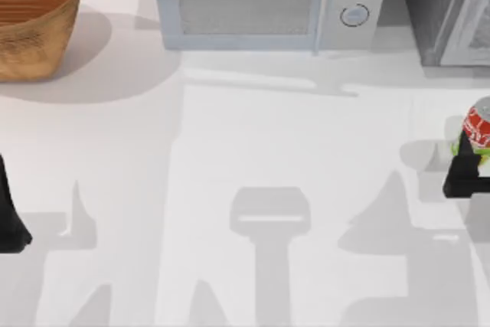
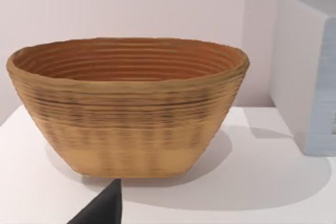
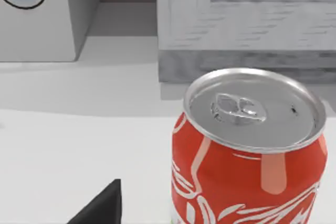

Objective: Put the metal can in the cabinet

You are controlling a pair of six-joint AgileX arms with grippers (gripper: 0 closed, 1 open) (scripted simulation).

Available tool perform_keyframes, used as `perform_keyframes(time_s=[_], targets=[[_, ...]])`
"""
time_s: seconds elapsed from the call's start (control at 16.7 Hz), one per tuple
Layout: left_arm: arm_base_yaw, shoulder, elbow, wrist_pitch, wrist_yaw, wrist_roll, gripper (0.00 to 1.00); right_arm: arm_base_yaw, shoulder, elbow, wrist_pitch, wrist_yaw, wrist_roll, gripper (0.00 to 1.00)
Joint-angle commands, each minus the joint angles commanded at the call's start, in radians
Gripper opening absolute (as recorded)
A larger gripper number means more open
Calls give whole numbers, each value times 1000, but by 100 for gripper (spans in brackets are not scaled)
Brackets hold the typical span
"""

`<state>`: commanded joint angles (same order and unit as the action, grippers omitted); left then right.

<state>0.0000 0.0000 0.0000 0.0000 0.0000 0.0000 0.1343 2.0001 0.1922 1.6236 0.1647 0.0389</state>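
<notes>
Right end effector (image 1: 468,160): right edge of frame, open beside small red-labelled silver-topped metal can (image 1: 478,124) | dark grey speckled cabinet (image 1: 444,9): upper right | left end effector (image 1: 9,216): left edge, finger state cannot be told.

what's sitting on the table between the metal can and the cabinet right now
Nothing. In the top view and right wrist view, bare white table runs from the metal can to the cabinet.

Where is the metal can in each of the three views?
Top view: the metal can stands at the table's right edge, by the right gripper.
Left wrist view: not in it.
Right wrist view: the can is close up.
Shared landmark: the white microwave.
</notes>
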Motion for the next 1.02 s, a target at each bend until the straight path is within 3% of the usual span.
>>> perform_keyframes(time_s=[0.36, 1.02], targets=[[0, 0, 0, 0, 0, 0, 100, 14, 183, 18, 150, 13, 5, 100], [0, 0, 0, 0, 0, 0, 100, 7, 215, 73, 130, 7, 4, 100]])
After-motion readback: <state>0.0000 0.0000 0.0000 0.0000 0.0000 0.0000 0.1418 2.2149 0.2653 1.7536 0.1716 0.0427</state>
